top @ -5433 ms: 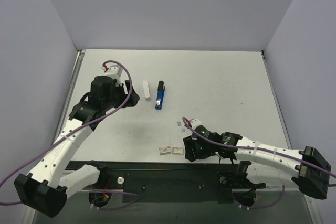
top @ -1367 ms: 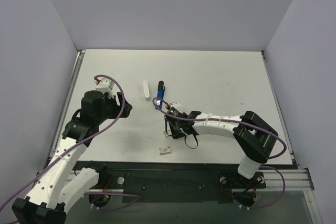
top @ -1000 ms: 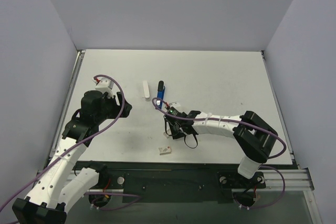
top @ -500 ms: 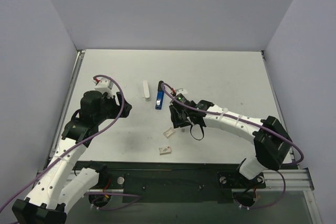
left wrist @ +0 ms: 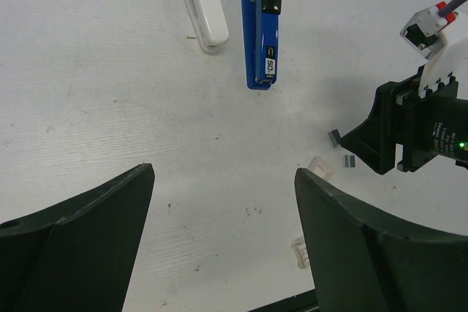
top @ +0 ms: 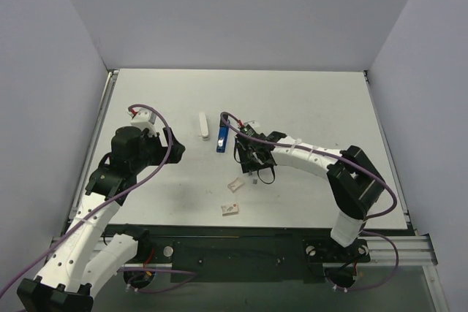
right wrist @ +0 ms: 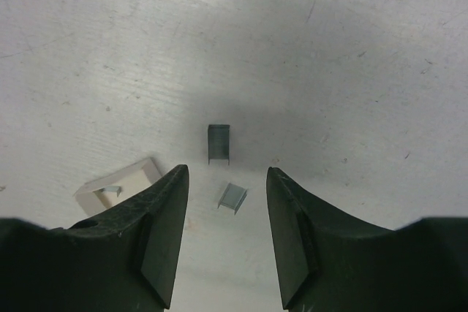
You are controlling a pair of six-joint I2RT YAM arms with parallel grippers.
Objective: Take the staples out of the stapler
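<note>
Currently nearer arm: the right; the right gripper (top: 251, 160) hangs just beside the stapler (top: 221, 137), while the left gripper (top: 174, 150) sits well apart on the stapler's other side.
Stapler bearing: from the right gripper it lies left and slightly farther up the table (top: 314, 100).
Stapler axis: long axis runs roughly away from the arm bases, black end farthest, lying flat.
White stapler: the white stapler lies beside the blue stapler, nearly parallel, apart from it and from both grippers.
Right gripper state: jaws partly apart and empty; two loose staple bits (right wrist: 219, 142) lie on the table at the mouth of the gap, a small open tray beside the left finger.
Left gripper state: jaws spread wide, nothing between them, looking down on the stapler from the near side.
Change, right arm: a second back its jaws were nearly together, nearer the table's front edge; they have since parted and the gripper has moved up toward the stapler.
Change, tray: one tray now lies free below the gripper.
Unchanged: both staplers.
</note>
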